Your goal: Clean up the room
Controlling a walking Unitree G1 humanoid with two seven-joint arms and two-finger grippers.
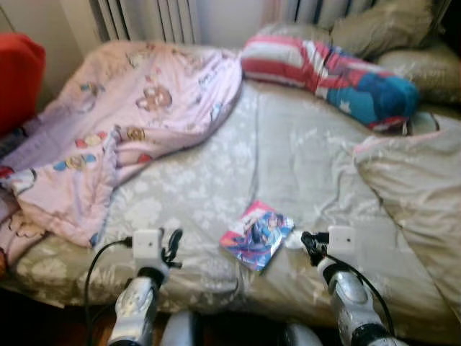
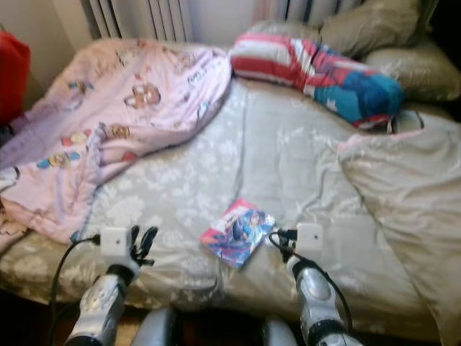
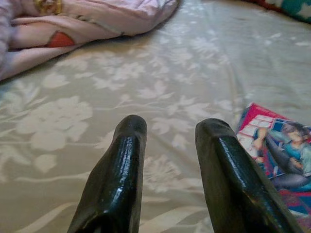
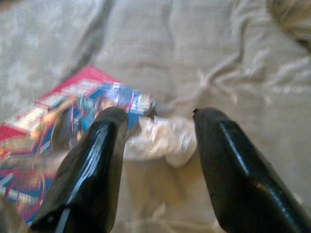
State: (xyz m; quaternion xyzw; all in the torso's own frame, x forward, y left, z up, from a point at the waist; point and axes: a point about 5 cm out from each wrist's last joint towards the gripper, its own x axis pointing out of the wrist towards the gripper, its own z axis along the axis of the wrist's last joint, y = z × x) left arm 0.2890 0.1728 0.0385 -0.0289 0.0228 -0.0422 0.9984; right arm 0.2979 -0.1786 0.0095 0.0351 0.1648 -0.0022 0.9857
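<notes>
Two grippers sit low at the near edge of the bed (image 1: pixel 216 166) in front of you, both with their black fingers spread and holding nothing. You have the left gripper (image 3: pixel 170 145) hovering over bare sheet, its glossy rounded fingers (image 3: pixel 124 165) apart, with the comic book's corner just beside it. Your right gripper (image 4: pixel 155 145) points at a small crumpled white wrapper (image 4: pixel 160 138) that lies between its spread fingers, touching the edge of the comic book (image 1: pixel 257 235).

You are looking at a grey-beige sheet with a pale woven floral pattern, wrinkled and slightly shiny. That glossy comic book lies flat near the bed's front edge, between the two arms, its cover pink, blue and red with a drawn figure. On your left a soft pink quilt (image 1: pixel 122 122) printed with cartoon figures is heaped and hangs over the side. At the head of the bed a red, white and blue printed pillow (image 1: pixel 331 76) lies across, with plump beige pillows (image 1: pixel 389 29) behind it. A rumpled beige duvet (image 1: pixel 418 187) is bunched on your right. White radiator ribs (image 1: pixel 148 18) stand against the wall behind.
</notes>
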